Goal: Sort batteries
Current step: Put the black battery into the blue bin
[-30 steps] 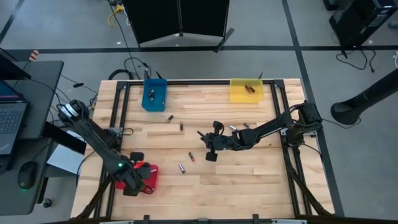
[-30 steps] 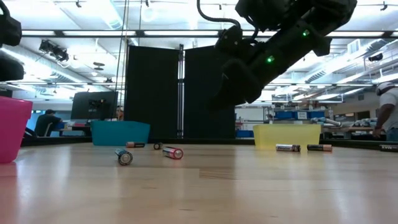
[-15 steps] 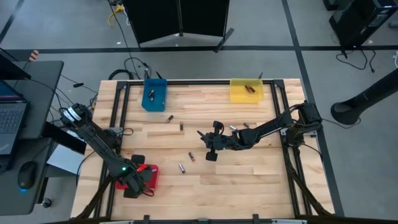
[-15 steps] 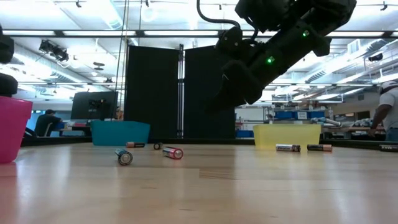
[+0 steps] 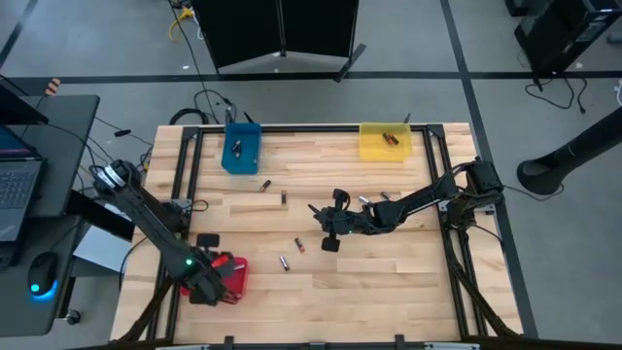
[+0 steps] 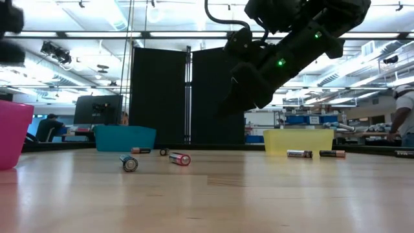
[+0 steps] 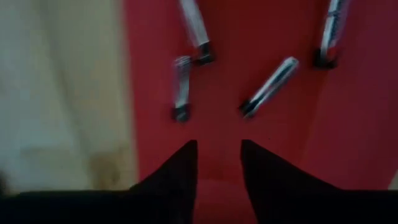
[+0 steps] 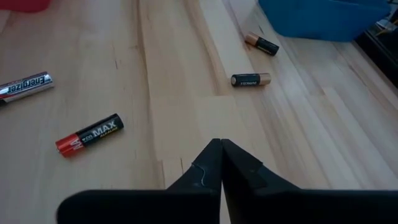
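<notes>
My left gripper [image 7: 217,152] is open and empty, its fingers pointing down just above the red tray [image 5: 233,275], [image 7: 273,162]. Several silvery batteries [image 7: 268,87] lie on that tray's floor. My right gripper [image 8: 221,146], [image 5: 328,231] is shut and empty, hovering over the table's middle. Loose batteries lie flat on the wood: a red-and-black one [image 8: 90,134], [image 5: 300,245], a silvery one [image 8: 25,86], [image 5: 285,262], and two black copper-ended ones [image 8: 250,79], [image 8: 261,43]. Two more batteries [image 5: 364,201] lie to the right of the right gripper.
A blue tray [image 5: 240,148] and a yellow tray [image 5: 385,139] stand at the table's far edge, each with batteries inside. A black frame [image 5: 194,165] runs around the tabletop. Bare wood lies along the near edge [image 5: 369,292]. A person stands in the room far off [image 6: 402,116].
My left arm dipped over the red tray, then rose again, ending a little higher than a second ago. The batteries on the table have stayed where they were.
</notes>
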Tool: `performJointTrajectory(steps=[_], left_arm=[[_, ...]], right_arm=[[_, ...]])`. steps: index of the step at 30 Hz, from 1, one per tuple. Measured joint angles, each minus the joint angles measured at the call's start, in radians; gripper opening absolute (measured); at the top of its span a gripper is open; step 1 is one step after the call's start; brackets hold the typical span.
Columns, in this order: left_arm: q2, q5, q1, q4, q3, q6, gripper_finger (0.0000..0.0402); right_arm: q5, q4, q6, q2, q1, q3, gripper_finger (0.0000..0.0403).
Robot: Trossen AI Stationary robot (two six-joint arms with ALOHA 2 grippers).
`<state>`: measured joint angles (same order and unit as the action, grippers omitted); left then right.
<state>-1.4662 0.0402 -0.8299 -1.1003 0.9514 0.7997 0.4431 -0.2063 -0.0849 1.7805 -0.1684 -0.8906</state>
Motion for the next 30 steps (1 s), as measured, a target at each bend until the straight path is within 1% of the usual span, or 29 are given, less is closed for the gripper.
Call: performJointTrajectory(steps=[2,5,8,10,13,16,22,26,30], left_arm=[[0.03,0.021,0.012,-0.05,0.027,0.014,0.0099],[0.092,0.048,0.059,-0.07,0.032,0.041,0.0056],[0.147,0.098,0.141,-0.054,0.032,0.035,0.0019],[0.174,0.143,0.212,-0.034,0.032,0.006,0.0007],[0.2,0.183,0.341,0.015,0.032,-0.046,0.001],[0.202,0.217,0.483,0.052,0.032,-0.102,0.0011],[0.167,0.225,0.744,0.237,-0.015,-0.33,0.0014],[0.14,0.224,0.874,0.356,-0.045,-0.441,0.0036],[0.136,0.222,0.962,0.44,-0.079,-0.501,0.0073]], right_arm=[[0.0,0.0,-0.001,0.0,0.0,0.0,0.0012],[0.0,0.0,-0.001,0.0,0.0,0.0,0.0012],[0.0,-0.001,-0.001,0.0,0.0,0.0,0.002],[0.0,-0.001,0.0,0.0,0.0,0.0,0.0025],[0.0,-0.001,0.001,0.0,0.003,0.0,0.0026],[0.0,-0.001,0.001,0.0,0.008,0.0,0.0019],[0.0,-0.002,0.001,0.0,0.013,0.0,0.0011],[0.0,-0.002,0.001,0.0,0.012,0.0,0.0022],[0.0,-0.001,0.001,0.0,0.012,0.0,0.003]])
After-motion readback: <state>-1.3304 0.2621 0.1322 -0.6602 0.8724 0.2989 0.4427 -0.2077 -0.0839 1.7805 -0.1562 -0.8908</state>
